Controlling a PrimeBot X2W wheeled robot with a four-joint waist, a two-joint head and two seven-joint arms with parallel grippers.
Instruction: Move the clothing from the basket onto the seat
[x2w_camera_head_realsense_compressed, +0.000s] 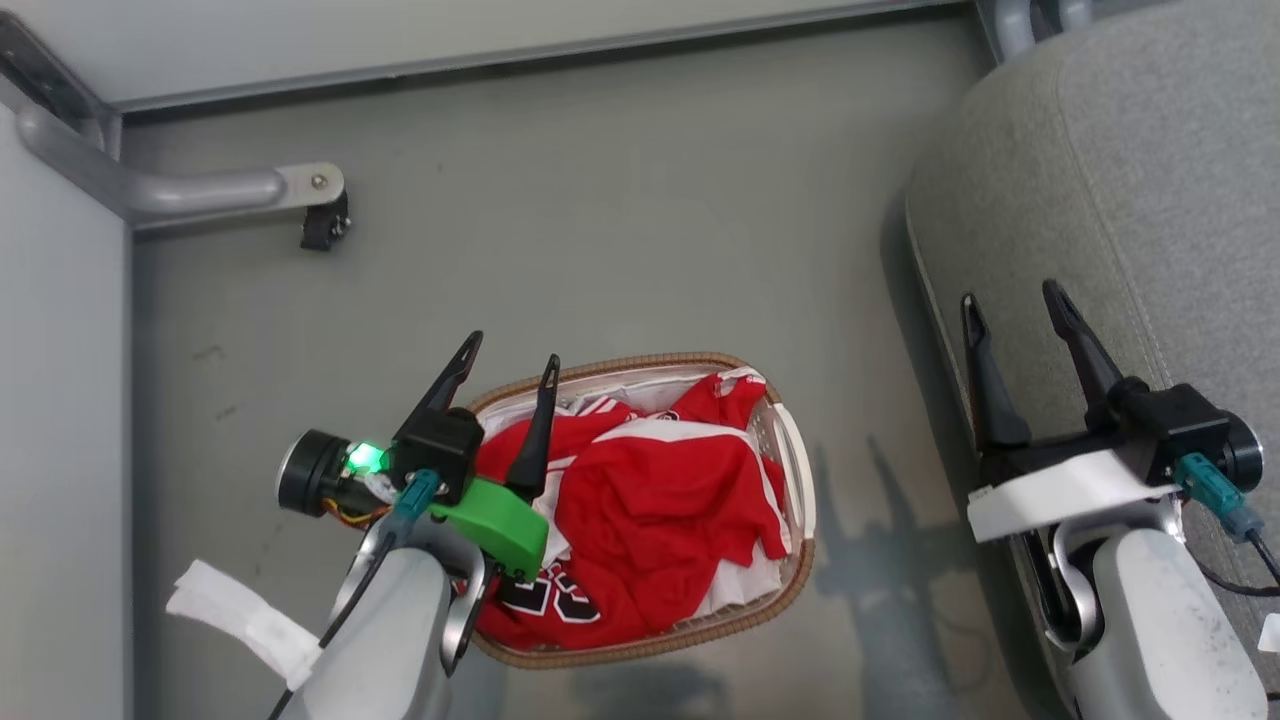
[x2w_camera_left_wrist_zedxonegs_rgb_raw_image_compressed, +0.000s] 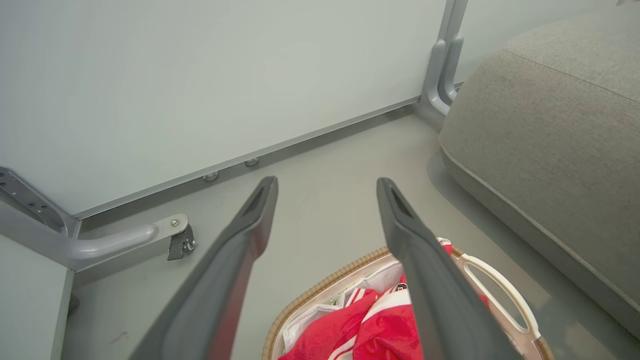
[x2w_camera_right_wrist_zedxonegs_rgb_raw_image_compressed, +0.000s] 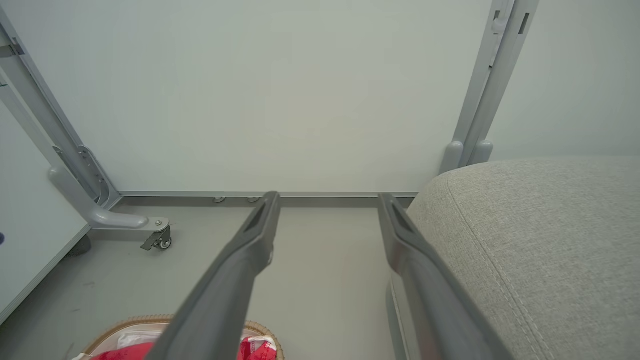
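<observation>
Red clothing (x2w_camera_head_realsense_compressed: 650, 520) with white stripes fills the oval basket (x2w_camera_head_realsense_compressed: 795, 590) on the floor; black-and-white numbers show at its near left. The same clothing (x2w_camera_left_wrist_zedxonegs_rgb_raw_image_compressed: 380, 330) and basket rim (x2w_camera_left_wrist_zedxonegs_rgb_raw_image_compressed: 330, 280) lie low in the left wrist view, and the basket rim (x2w_camera_right_wrist_zedxonegs_rgb_raw_image_compressed: 260, 327) peeks in the right wrist view. My left gripper (x2w_camera_head_realsense_compressed: 510, 350) hovers open above the basket's left end, fingers (x2w_camera_left_wrist_zedxonegs_rgb_raw_image_compressed: 410, 240) apart with nothing between them. The grey seat (x2w_camera_head_realsense_compressed: 1130, 180) stands on the right. My right gripper (x2w_camera_head_realsense_compressed: 1010, 292) is open over the seat's left edge (x2w_camera_right_wrist_zedxonegs_rgb_raw_image_compressed: 525, 240), holding nothing.
A pale wall panel runs along the back, with a grey metal frame leg and a small caster (x2w_camera_head_realsense_compressed: 325, 225) at the far left. Another grey post (x2w_camera_left_wrist_zedxonegs_rgb_raw_image_compressed: 445, 65) rises behind the seat. Bare grey floor (x2w_camera_head_realsense_compressed: 620, 230) lies between basket, wall and seat.
</observation>
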